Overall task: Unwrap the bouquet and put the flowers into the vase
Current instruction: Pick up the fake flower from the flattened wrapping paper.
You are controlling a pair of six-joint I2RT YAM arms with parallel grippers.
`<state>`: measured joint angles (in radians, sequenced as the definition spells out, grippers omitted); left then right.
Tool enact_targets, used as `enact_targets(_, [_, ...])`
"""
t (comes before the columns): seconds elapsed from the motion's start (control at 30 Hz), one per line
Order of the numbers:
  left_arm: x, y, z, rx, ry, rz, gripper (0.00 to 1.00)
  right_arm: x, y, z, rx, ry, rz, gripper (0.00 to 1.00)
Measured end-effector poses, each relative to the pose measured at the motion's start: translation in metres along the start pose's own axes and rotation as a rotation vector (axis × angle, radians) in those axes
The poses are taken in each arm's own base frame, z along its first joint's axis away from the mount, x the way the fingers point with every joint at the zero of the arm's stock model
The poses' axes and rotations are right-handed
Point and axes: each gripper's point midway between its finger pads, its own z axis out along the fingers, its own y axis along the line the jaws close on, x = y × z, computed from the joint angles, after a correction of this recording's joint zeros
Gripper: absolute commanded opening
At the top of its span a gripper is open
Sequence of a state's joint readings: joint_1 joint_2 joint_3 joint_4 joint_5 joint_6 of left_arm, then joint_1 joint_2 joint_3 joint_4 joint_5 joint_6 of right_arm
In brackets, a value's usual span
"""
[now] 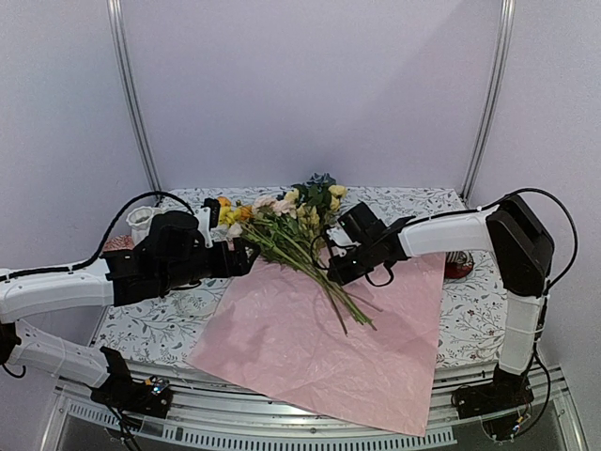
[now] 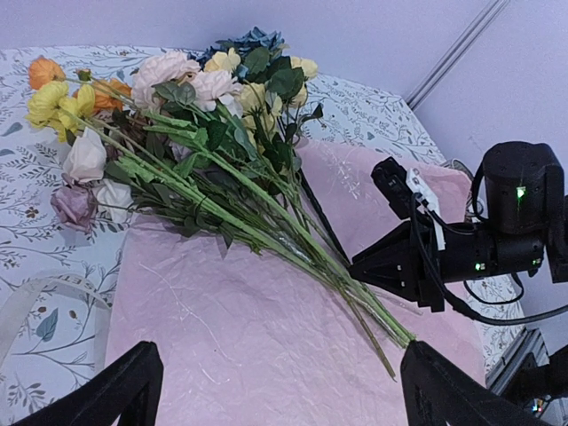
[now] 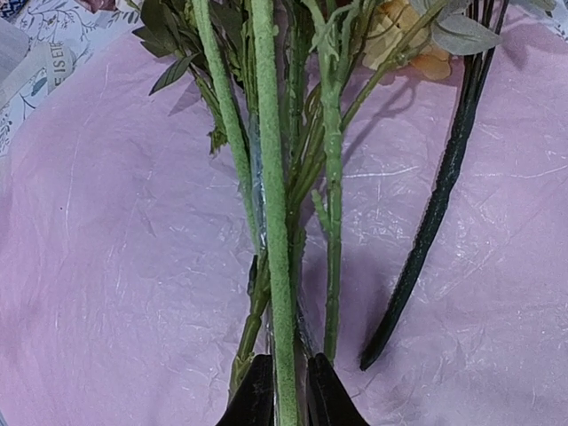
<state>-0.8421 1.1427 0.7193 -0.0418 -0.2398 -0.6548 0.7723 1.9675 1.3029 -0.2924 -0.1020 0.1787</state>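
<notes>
The bouquet lies unwrapped: the flowers [image 1: 282,218] rest loose on the flattened pink wrapping paper [image 1: 310,352], blooms toward the back left, stems toward the front right. My right gripper [image 1: 331,271] is part open around a thick green stem [image 3: 277,231] near the stem ends, its fingertips [image 3: 257,395] on either side of it. In the left wrist view the flowers [image 2: 204,142] fan out above the paper [image 2: 231,328]. My left gripper [image 2: 284,399] hovers open over the paper, left of the stems, holding nothing. The white ridged vase [image 1: 141,222] stands at the back left, mostly hidden behind my left arm.
A cream ribbon [image 2: 40,306] lies loose on the floral tablecloth [image 1: 441,202] left of the paper. One dark stem [image 3: 435,213] lies apart from the green ones. A reddish object [image 1: 460,270] sits beside the right arm. The paper overhangs the table's front edge.
</notes>
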Motion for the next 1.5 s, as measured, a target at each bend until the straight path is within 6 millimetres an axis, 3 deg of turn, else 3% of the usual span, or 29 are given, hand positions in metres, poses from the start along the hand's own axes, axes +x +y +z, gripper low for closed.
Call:
enact_targets(0.5, [-0.001, 0.0, -0.001, 0.002, -0.004, -0.001, 0.96, 0.016, -0.004, 0.017, 0.002, 0.049, 0.005, 0.15])
enact_targets(0.67, [-0.001, 0.0, -0.001, 0.002, -0.004, -0.002, 0.96, 0.016, -0.003, 0.017, -0.001, 0.05, 0.005, 0.05])
enact_targets(0.9, [-0.001, 0.0, -0.001, 0.004, -0.002, -0.002, 0.96, 0.016, -0.004, 0.014, 0.0, 0.035, 0.006, 0.03])
enact_targets(1.1, [0.0, -0.003, -0.001, 0.016, 0.004, -0.006, 0.96, 0.0, 0.001, -0.014, -0.004, -0.038, 0.011, 0.03])
enact_targets(1.33, [0.0, -0.013, 0.0, 0.076, 0.002, -0.038, 0.95, -0.04, 0.011, -0.063, -0.021, -0.204, 0.0, 0.03])
enact_targets(1.5, [-0.009, -0.031, 0.003, 0.164, -0.032, -0.079, 0.92, -0.046, 0.019, -0.087, -0.062, -0.287, -0.01, 0.03])
